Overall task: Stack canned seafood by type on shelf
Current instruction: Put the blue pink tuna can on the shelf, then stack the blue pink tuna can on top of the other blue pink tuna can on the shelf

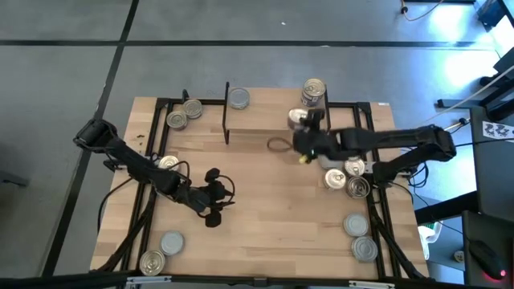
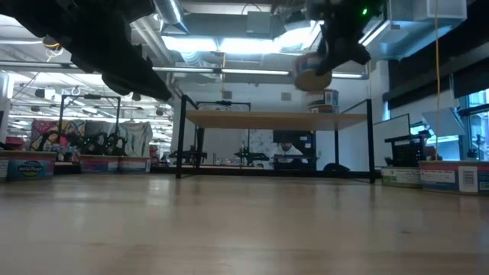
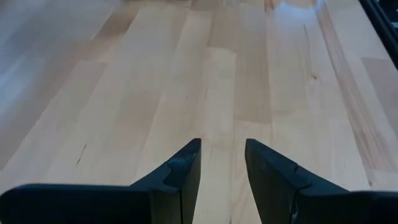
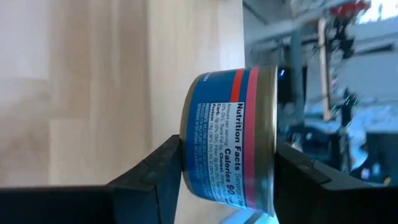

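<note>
My right pincer grasps a blue can above the shelf. My left pincer is released, empty. Few cans are stacked; many wait around the shelf.

Blue-label can held above shelf; other cans on table.

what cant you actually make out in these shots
- Top of the held can: right wrist view shows only its blue label side between the right gripper fingers; high view shows it only small.
- Stack on the shelf: can count unclear, too small from above.
- Table cans in low view: cut off at both edges, labels blurred.
- Left gripper: sees only bare table.
</note>
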You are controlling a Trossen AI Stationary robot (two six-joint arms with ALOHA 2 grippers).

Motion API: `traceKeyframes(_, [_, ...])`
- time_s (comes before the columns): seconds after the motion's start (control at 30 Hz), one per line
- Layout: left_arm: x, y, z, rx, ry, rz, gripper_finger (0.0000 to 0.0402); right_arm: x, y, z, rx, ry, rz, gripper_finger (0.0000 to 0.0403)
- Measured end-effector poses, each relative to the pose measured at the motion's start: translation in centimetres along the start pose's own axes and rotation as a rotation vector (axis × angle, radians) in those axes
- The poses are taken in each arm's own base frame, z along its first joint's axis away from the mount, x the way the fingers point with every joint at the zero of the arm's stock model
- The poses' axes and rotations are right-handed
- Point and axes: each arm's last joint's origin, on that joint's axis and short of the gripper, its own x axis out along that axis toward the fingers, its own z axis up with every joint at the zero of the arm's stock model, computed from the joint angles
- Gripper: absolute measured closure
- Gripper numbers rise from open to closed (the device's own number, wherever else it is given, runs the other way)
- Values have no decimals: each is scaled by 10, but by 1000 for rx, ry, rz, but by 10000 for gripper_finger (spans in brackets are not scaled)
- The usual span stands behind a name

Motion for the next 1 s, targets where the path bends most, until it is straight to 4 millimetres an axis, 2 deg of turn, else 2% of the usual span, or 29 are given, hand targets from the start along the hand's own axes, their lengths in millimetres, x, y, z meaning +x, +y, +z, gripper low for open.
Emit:
traceKeyframes(0.13, [0, 1, 0, 7, -12, 27, 279, 22, -14, -13, 45, 70, 42, 204])
traceKeyframes(0.27, [0, 1, 1, 17, -17, 40, 279, 36, -13, -24, 49, 114, 82, 218])
traceKeyframes(0.5, [0, 1, 1, 18, -17, 41, 279, 44, -2, -32, 27, 152, 87, 212])
traceKeyframes(0.63, [0, 1, 1, 33, -17, 41, 279, 45, 0, -36, 24, 185, 58, 190])
traceKeyframes(0.83, [0, 1, 1, 29, -17, 41, 279, 45, 2, -35, 40, 162, 115, 162])
traceKeyframes(1.0, [0, 1, 1, 14, -18, 41, 279, 45, 2, -35, 75, 162, 115, 122])
